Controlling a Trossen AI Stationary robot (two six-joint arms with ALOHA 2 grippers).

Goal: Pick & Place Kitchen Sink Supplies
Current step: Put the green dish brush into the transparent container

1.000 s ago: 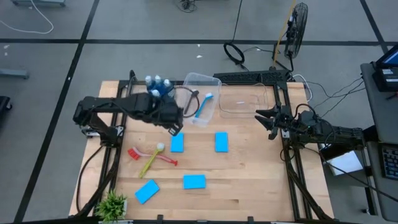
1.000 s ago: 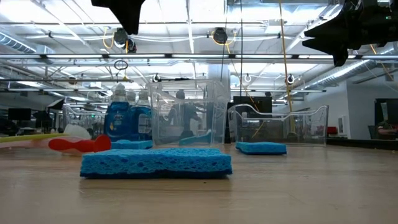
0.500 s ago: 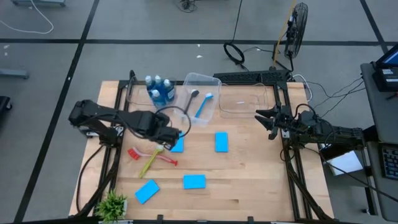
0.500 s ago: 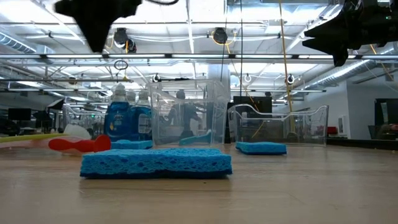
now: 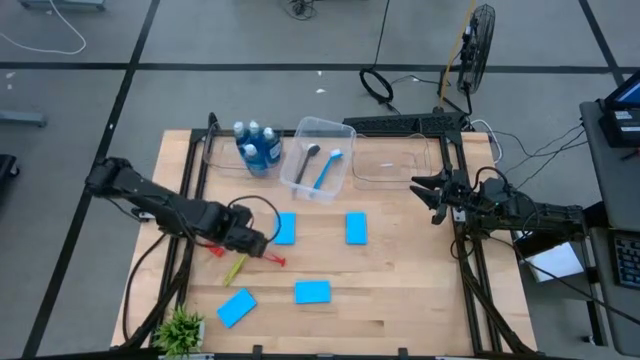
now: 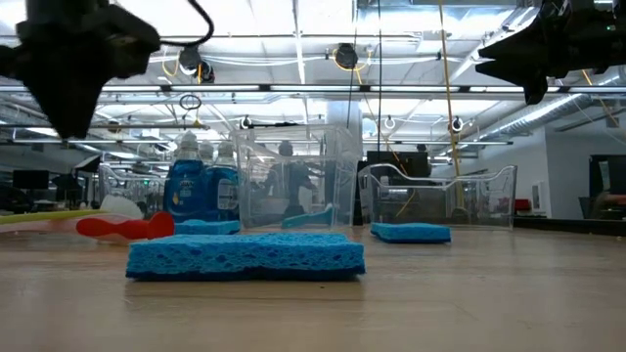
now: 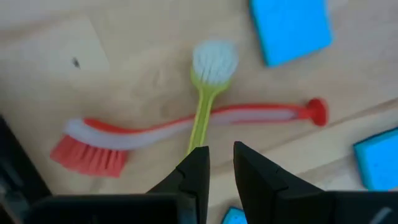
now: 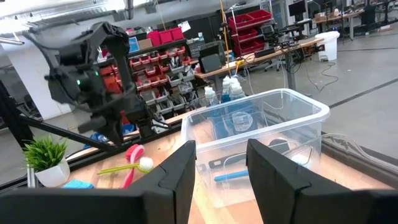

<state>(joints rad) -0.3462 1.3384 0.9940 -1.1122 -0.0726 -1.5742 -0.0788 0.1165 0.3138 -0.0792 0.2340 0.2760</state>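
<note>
Two brushes lie crossed on our desk (image 5: pixel 400 270): the yellow-green brush (image 7: pixel 205 102) over the red brush (image 7: pixel 186 127). We see the left end effector (image 7: pixel 219 163) hovering just above them, fingers slightly apart and holding nothing. The right end effector (image 5: pixel 420 190) waits at the desk's right edge, fingers apart and empty. Four blue sponges (image 5: pixel 313 292) lie near the brushes, blue soap bottles (image 5: pixel 256 145) stand beside a clear bin (image 5: pixel 340 128) holding a blue brush (image 5: pixel 327 170)
</note>
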